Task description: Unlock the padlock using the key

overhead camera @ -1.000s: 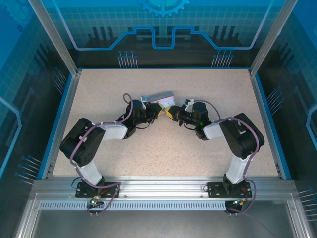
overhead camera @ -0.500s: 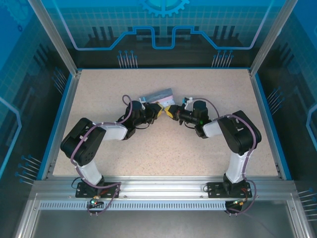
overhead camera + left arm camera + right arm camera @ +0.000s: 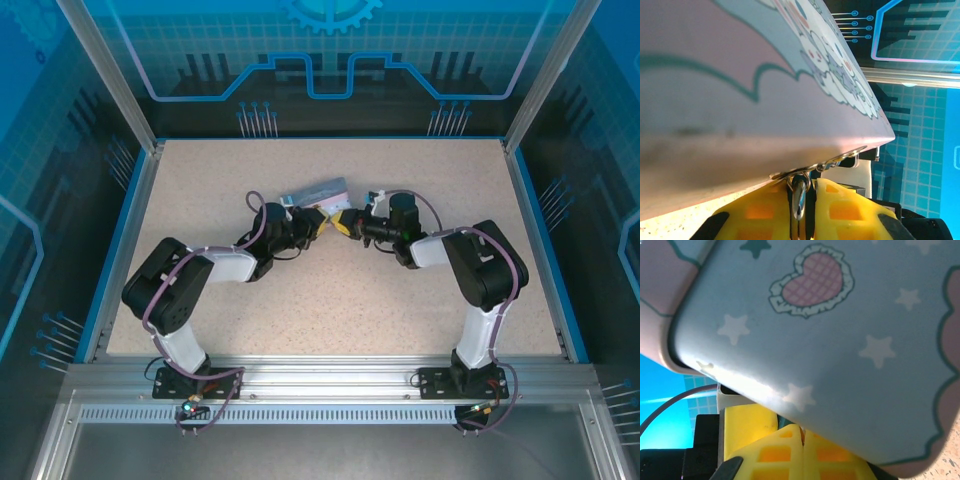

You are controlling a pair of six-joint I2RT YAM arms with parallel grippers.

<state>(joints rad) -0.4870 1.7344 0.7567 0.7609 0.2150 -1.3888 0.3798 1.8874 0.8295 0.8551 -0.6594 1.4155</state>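
Note:
The pale blue and pink tin (image 3: 318,189) lies past the table's middle, and both grippers meet at its near edge. My left gripper (image 3: 322,222) comes in from the left. In the left wrist view its yellow fingers (image 3: 850,210) are shut on the padlock (image 3: 799,197), its metal shackle showing between them. A metal clasp (image 3: 840,160) runs from the padlock's shackle along the tin (image 3: 740,90). My right gripper (image 3: 347,222) faces it from the right. Its jaws (image 3: 802,429) are pressed together just under the tin (image 3: 840,340). The padlock is partly hidden.
Speckled beige table (image 3: 330,290) with a blue raised border (image 3: 130,230) on the left and right sides and glass enclosure walls behind. Both forearms angle inward across the middle of the table.
The right arm's wrist has moved a little farther away and left. The tin has shifted slightly left and back. The left arm has barely moved.

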